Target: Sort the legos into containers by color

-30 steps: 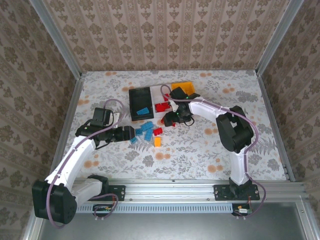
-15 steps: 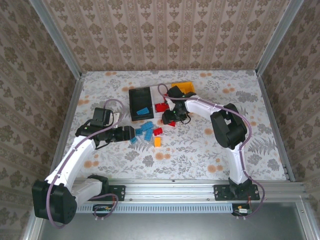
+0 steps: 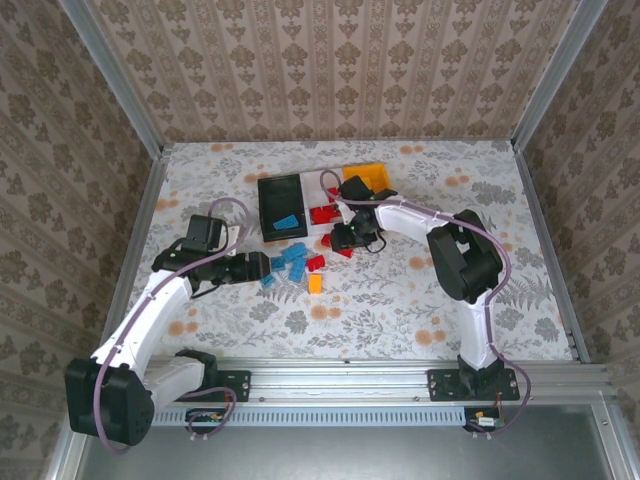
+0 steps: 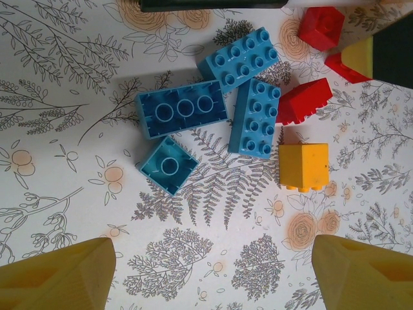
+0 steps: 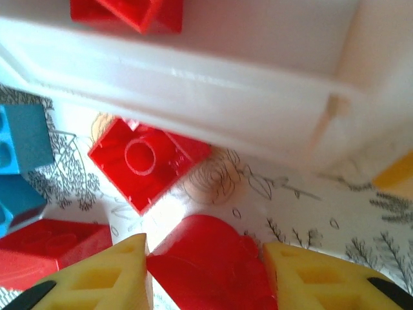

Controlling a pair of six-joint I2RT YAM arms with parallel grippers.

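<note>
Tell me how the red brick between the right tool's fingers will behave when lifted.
The red brick looks like hard, glossy plastic, so probably stiff but slippery. It is small beside the right tool, so likely light. A corner meets the left finger and its studded side the right one, so it might twist.

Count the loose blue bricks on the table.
4, clustered together: dark upturned brick, small upturned brick beside it, long studded brick, fourth brick nearest the black bin. Others may be hidden.

Red brick (image 5: 206,265) cut by bottom edge, white bin (image 5: 213,84) cropped above, black bin (image 4: 213,4) a sliver
</note>
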